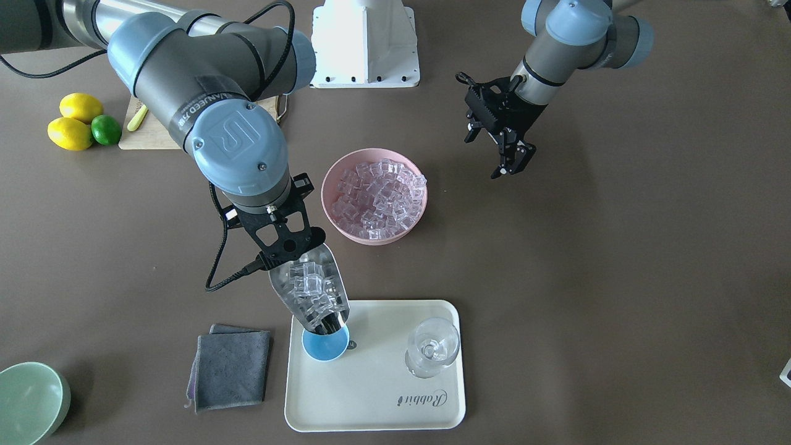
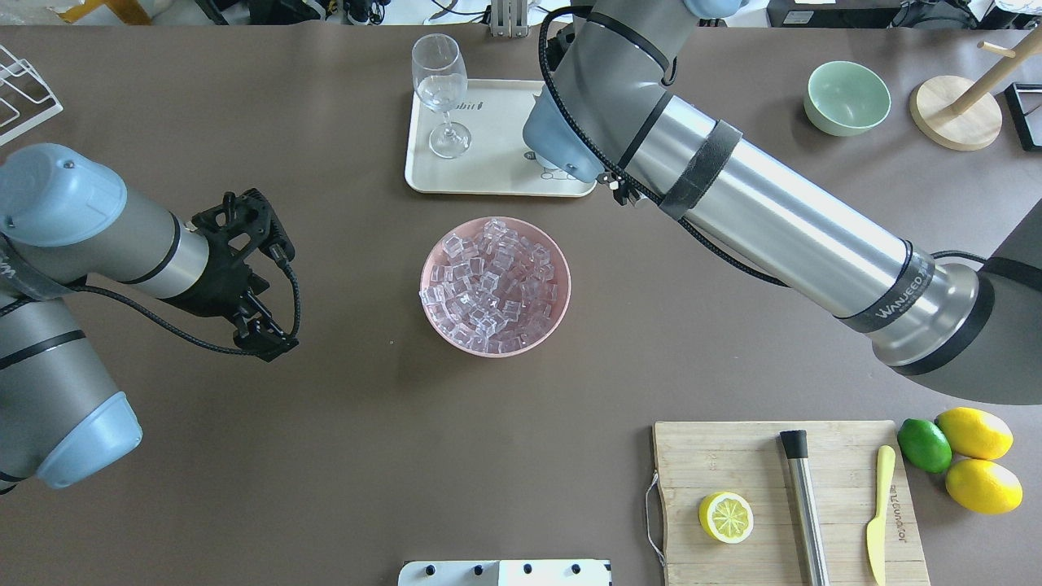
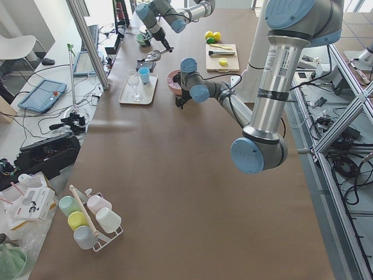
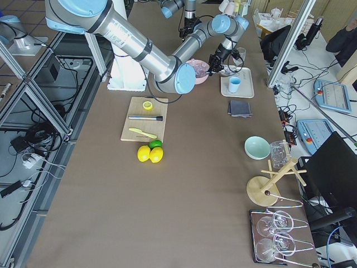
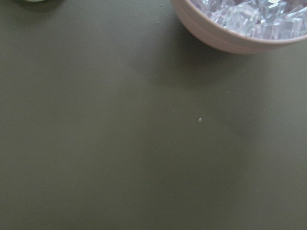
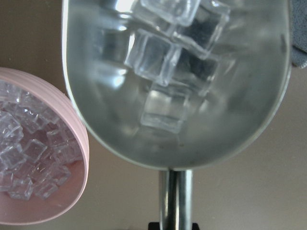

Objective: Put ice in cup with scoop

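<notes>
My right gripper (image 1: 289, 245) is shut on the handle of the steel scoop (image 1: 311, 290). The scoop is tilted down with its lip just over the light-blue cup (image 1: 325, 346) on the cream tray (image 1: 371, 395). Several clear ice cubes (image 1: 311, 285) lie in the trough, as the right wrist view (image 6: 163, 62) shows up close. The pink bowl (image 1: 371, 239) behind it is full of ice (image 1: 380, 198). My left gripper (image 1: 511, 165) is open and empty, hovering over bare table beside the bowl. The right arm hides the cup in the overhead view.
A clear stemmed glass (image 1: 432, 347) stands on the tray next to the cup. A grey cloth (image 1: 230, 366) lies beside the tray, and a pale green bowl (image 1: 28, 402) is further out. A cutting board (image 2: 781, 496) holds a half lemon, steel rod and knife, with lemons and a lime (image 2: 924, 445) beside it.
</notes>
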